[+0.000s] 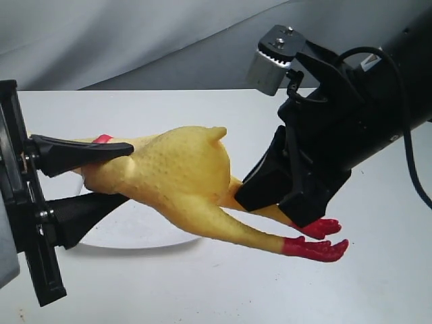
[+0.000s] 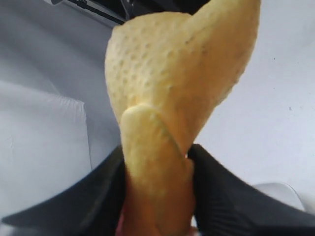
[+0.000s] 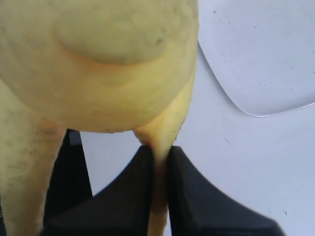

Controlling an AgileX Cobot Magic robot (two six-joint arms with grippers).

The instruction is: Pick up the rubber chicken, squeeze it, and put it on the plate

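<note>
The yellow rubber chicken (image 1: 182,175) hangs stretched between my two arms above the table, its red feet (image 1: 317,246) pointing right. My left gripper (image 1: 111,177) is shut on its neck end, near the red collar (image 1: 102,139); the left wrist view shows the bumpy body (image 2: 172,73) squeezed between both black fingers (image 2: 224,191). My right gripper (image 1: 270,196) is shut on one thin leg (image 3: 158,162), pinched flat between its fingers (image 3: 197,196). The white plate (image 1: 128,233) lies on the table under the chicken, partly hidden by it; its corner (image 3: 256,54) appears in the right wrist view.
A white tabletop (image 1: 202,290) extends all around the plate. A grey backdrop (image 1: 135,40) rises behind the table. The right arm's black body (image 1: 378,108) and its camera block (image 1: 273,57) reach in from the upper right.
</note>
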